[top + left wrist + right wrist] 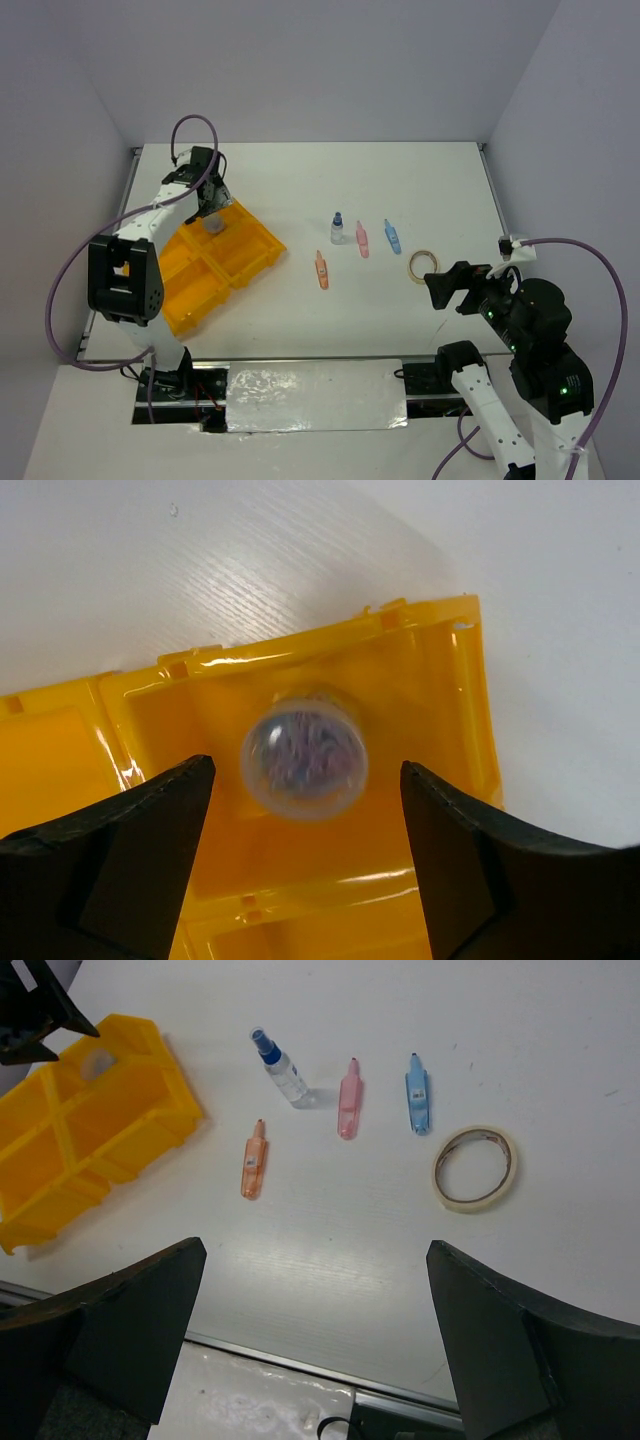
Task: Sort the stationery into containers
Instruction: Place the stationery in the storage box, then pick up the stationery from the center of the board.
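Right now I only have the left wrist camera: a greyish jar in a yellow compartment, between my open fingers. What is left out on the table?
Observer: Five pieces lie outside the tray: the orange pen piece, clear tube, pink pen piece, blue pen piece and tape ring.
Operator: Are the other tray sections filled?
Observer: No. The right wrist view shows the other three bare; only the jar is in the tray.
Operator: Where is the other arm?
Observer: The right gripper is open and hovers high above the table, touching nothing.
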Controlling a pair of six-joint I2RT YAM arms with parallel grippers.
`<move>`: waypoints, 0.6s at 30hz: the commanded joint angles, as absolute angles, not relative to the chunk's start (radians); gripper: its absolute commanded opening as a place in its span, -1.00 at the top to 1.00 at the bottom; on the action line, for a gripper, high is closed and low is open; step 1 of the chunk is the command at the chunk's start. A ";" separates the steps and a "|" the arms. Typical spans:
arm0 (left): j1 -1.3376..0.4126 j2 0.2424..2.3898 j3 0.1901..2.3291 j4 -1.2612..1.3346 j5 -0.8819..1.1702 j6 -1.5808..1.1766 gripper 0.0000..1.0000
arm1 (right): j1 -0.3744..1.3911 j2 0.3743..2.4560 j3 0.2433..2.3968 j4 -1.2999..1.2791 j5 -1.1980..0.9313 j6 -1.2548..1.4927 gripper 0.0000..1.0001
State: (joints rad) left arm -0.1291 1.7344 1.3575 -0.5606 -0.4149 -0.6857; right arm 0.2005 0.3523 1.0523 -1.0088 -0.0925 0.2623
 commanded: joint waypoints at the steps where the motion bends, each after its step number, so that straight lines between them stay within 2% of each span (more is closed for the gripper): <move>1: -0.147 1.652 1.393 -0.549 -0.434 -0.693 -0.77 | 0.207 0.365 1.042 -0.957 -0.103 0.242 -0.99; 2: -0.150 1.645 1.394 -0.546 -0.434 -0.692 -0.96 | 0.207 0.367 1.042 -0.957 -0.104 0.242 -0.99; 3: -0.159 1.638 1.397 -0.546 -0.434 -0.687 -0.99 | 0.207 0.367 1.039 -0.956 -0.106 0.242 -1.00; 10: -0.225 1.553 1.404 -0.546 -0.436 -0.660 -0.99 | 0.206 0.376 1.023 -0.942 -0.121 0.245 -0.99; 14: -0.388 1.448 1.332 -0.359 -0.361 -0.504 -0.99 | 0.207 0.377 0.993 -0.925 -0.135 0.255 -0.99; 18: -0.625 1.373 1.227 -0.088 -0.283 -0.361 -0.99 | 0.207 0.379 0.977 -0.901 -0.167 0.268 -0.99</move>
State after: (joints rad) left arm -0.5095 1.4212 1.2770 -0.3237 -0.3634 -0.5095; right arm 0.2005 0.3653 0.9863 -0.9798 -0.1314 0.2649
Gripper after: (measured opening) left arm 0.993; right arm 0.997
